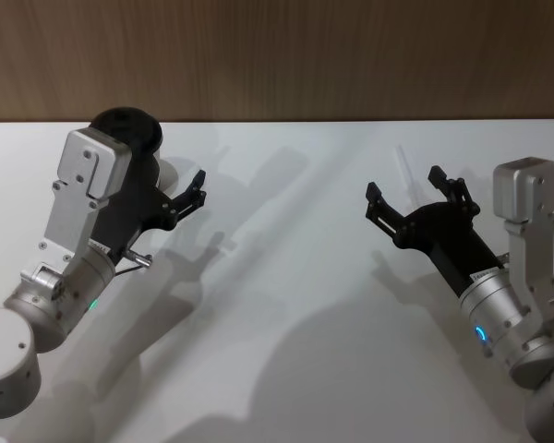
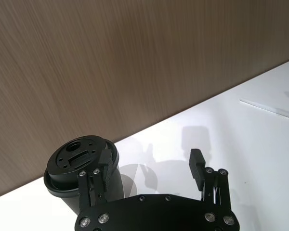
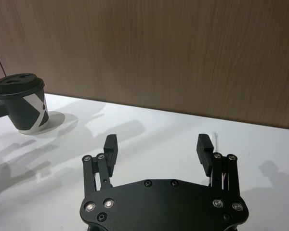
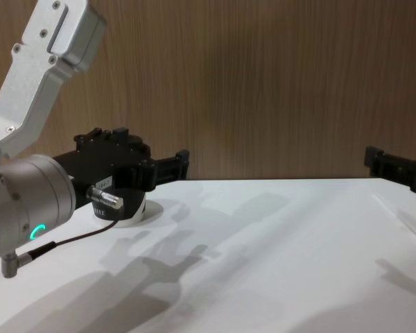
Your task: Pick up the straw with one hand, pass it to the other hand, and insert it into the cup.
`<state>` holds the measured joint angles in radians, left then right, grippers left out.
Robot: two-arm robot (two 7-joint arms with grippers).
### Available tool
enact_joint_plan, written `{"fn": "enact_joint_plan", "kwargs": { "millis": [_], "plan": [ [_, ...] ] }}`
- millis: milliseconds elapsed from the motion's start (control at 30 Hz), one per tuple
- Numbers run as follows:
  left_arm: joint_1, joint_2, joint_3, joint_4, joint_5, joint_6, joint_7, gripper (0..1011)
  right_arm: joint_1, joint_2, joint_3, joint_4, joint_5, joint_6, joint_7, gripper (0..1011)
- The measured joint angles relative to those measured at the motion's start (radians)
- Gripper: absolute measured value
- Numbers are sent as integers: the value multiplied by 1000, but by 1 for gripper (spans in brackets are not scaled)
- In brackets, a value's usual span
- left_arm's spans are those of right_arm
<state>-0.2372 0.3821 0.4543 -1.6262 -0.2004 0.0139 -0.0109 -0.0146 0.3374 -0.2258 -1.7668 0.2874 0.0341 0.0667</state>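
**A:** Where do my arms stand?

**B:** Your left gripper (image 1: 196, 190) hangs just beside the cup (image 1: 127, 125). From your head camera its black palm overlaps the cup's side, and its fingers point away from the cup, out over the table (image 1: 286, 314). The silver wrist slopes back and down from the cup, with a green ring lit on it. The jaws are spread wide with nothing between them. From the left wrist camera one finger sits right against the cup's lid, but you cannot tell whether it touches.

**A:** And the right one?

**B:** Your right gripper (image 1: 406, 186) is well apart from the cup, across the table from it. It is held above the white top with its fingers angled toward the wooden wall (image 1: 351, 55). Its silver wrist runs back and down, with a blue ring lit. Those jaws are wide open too and grip nothing.

**A:** Where is the straw?

**B:** The straw (image 1: 404, 166) lies flat on the table, well away from the cup and just past the right gripper's fingertips. From the right wrist camera it is a thin white line close beside one finger, and neither gripper has hold of it. The cup itself stands upright near the wall with its lid on
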Motion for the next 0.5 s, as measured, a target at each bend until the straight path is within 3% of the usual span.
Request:
{"fn": "enact_joint_plan", "kwargs": {
  "millis": [267, 500],
  "plan": [
    [0, 0, 0, 0, 0, 0, 0, 1003, -3, 2, 5, -4, -2, 11, 0, 1001],
    [0, 0, 0, 0, 0, 0, 0, 1003, -7, 10, 19, -19, -6, 68, -13, 1001]
  ]
}}
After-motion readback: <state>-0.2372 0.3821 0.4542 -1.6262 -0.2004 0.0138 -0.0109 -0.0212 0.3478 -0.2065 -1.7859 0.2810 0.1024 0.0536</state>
